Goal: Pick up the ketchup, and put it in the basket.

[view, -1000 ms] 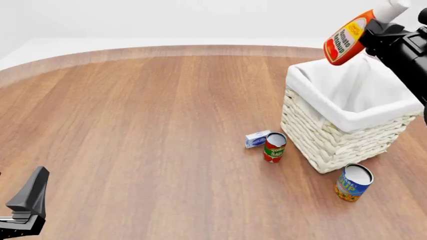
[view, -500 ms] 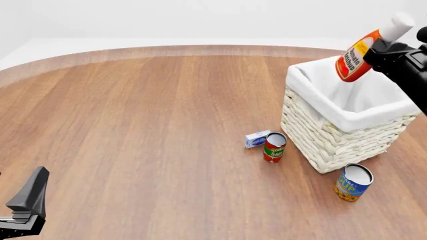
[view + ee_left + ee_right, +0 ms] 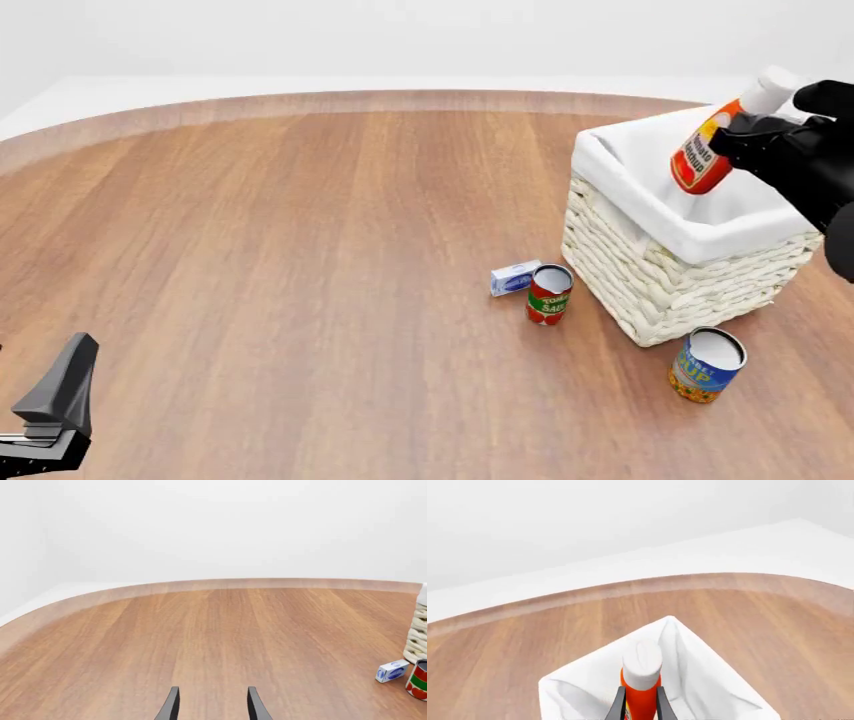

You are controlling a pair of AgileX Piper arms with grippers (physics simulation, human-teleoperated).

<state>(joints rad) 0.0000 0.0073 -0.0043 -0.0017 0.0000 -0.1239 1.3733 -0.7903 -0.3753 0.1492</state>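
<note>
while the ketchup (image 3: 703, 160) is held tilted over the basket (image 3: 667, 290), its base low inside the cloth-lined opening and its white cap leaning toward the far right, it is pinched by the right pincer (image 3: 742, 134) just below the cap, as the right wrist view shows with a finger on each side of the orange neck (image 3: 640, 700). the bottle is judged to be a light plastic squeeze bottle, smooth and somewhat slippery, soft enough to give under a hard squeeze, so a moderate hold at the stiffer neck or shoulder is thought best, and a release from low down is advised so that it does not bounce off the rim. the cloth lining is expected to cushion the drop. the left pincer (image 3: 212, 705) is seen spread and holding nothing, low over the surface (image 3: 267, 250) and well apart from the basket. near the basket's near left corner a red-and-green can (image 3: 549, 294) stands with a small blue-white box (image 3: 513, 277) touching or just beside it, and a blue-and-yellow can (image 3: 706, 365) stands just in front of the basket. none of these is judged to stand in the way, since the bottle is already over the opening.
</note>
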